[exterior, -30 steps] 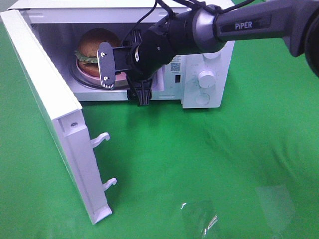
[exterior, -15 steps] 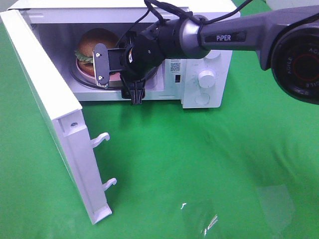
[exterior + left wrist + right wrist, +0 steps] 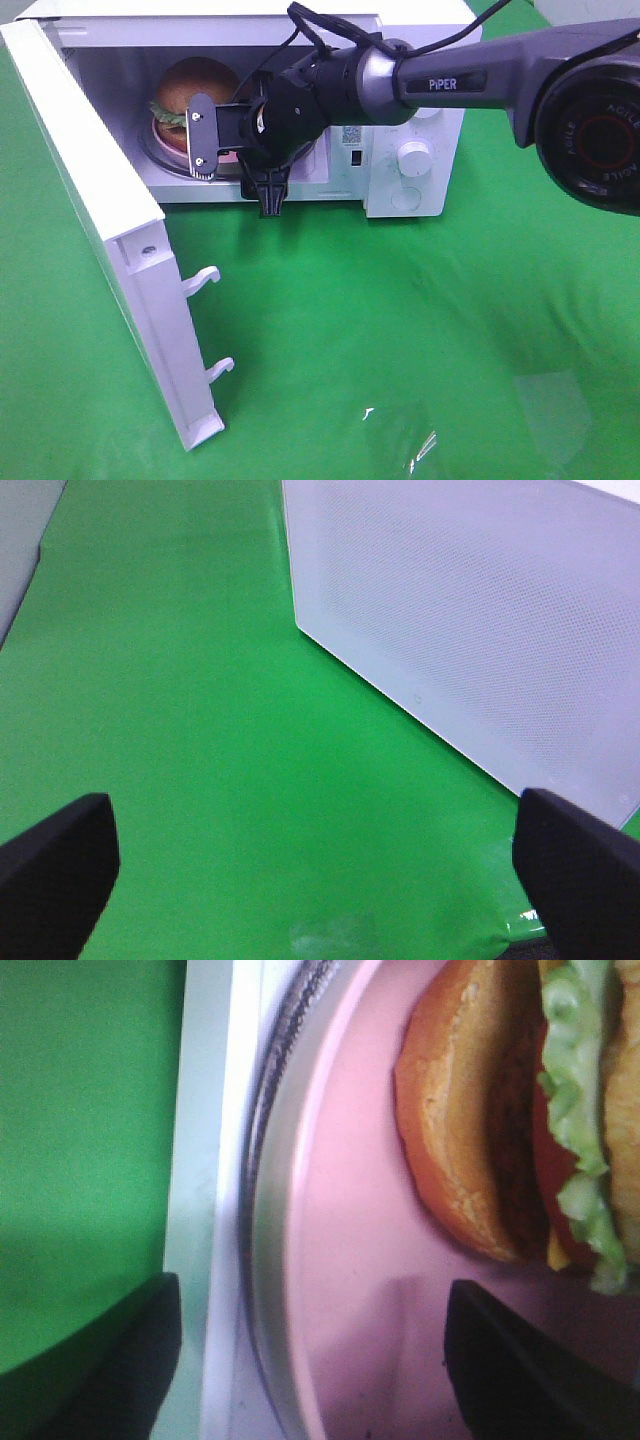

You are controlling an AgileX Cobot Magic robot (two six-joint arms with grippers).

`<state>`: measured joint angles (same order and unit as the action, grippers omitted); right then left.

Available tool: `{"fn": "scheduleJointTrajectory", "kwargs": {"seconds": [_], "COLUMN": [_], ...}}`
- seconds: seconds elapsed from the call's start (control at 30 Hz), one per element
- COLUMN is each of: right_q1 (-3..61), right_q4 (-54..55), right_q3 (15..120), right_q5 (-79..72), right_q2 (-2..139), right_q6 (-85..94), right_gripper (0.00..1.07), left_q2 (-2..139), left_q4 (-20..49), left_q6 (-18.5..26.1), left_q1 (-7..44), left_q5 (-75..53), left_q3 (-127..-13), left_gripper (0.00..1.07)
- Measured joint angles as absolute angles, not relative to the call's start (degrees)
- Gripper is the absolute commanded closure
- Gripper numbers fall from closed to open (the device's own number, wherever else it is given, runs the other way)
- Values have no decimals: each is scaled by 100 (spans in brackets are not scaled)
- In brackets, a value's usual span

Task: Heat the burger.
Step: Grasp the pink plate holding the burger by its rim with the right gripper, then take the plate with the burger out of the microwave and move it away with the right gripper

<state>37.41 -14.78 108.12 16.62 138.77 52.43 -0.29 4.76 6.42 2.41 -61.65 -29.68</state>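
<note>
The burger (image 3: 195,85), a golden bun with green lettuce, sits on a pink plate (image 3: 162,138) inside the open microwave (image 3: 405,205). My right gripper (image 3: 235,165) is at the cavity mouth, turned on its side and open. One finger (image 3: 203,135) stands over the plate's front rim and the other hangs in front of the sill. In the right wrist view the burger (image 3: 500,1120) and the plate (image 3: 350,1260) fill the picture, with the right gripper (image 3: 315,1370) straddling the plate's edge without gripping it. My left gripper (image 3: 320,880) is open over green cloth.
The microwave door (image 3: 100,220) is swung wide toward the front left, its latch hooks sticking out; its outer face (image 3: 470,610) shows in the left wrist view. A glass turntable (image 3: 262,1260) lies under the plate. Control knobs (image 3: 413,155) sit on the right panel. Green cloth (image 3: 400,340) covers the table.
My right arm has shifted a little to the left, toward the cavity, and its jaws have narrowed slightly. The burger, plate and door have not moved.
</note>
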Motion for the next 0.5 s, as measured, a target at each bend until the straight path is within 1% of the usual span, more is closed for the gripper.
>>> {"fn": "scheduleJointTrajectory", "kwargs": {"seconds": [0.03,0.07,0.1,0.13,0.17,0.2,0.23,0.27,0.3,0.33,0.37,0.4,0.5], "right_q1": [3747,3747,3747,3747,3753,3759,3759,3764,3764,3776,3776,3782,3822], "right_q4": [-1473,-1473,-1450,-1450,-1427,-1404,-1404,-1335,-1335,-1249,-1249,-1209,-1232], "right_q3": [10812,10812,10812,10812,10812,10812,10812,10812,10812,10812,10812,10812,10812], "right_q5": [1662,1662,1684,1684,1788,1833,1833,1937,1937,2028,2028,2074,2063], "right_q2": [13877,13877,13877,13877,13877,13877,13877,13877,13877,13877,13877,13877,13871], "right_q6": [5237,5237,5220,5220,5208,5208,5208,5202,5202,5202,5202,5202,5225], "right_gripper": [49,49,60,60,74,81,81,93,93,104,104,107,107], "left_q2": [-29,-29,-29,-29,-29,-29,-29,-29,-29,-29,-29,-29,-29], "left_q4": [476,476,476,476,476,476,476,476,476,476,476,476,476], "left_q6": [642,642,642,642,642,642,642,642,642,642,642,642,642], "left_q1": [241,241,241,241,241,241,241,241,241,241,241,241,241], "left_q5": [-6165,-6165,-6165,-6165,-6165,-6165,-6165,-6165,-6165,-6165,-6165,-6165,-6165], "left_q3": [-2968,-2968,-2968,-2968,-2968,-2968,-2968,-2968,-2968,-2968,-2968,-2968,-2968], "left_gripper": [7,7,7,7,7,7,7,7,7,7,7,7,7]}}
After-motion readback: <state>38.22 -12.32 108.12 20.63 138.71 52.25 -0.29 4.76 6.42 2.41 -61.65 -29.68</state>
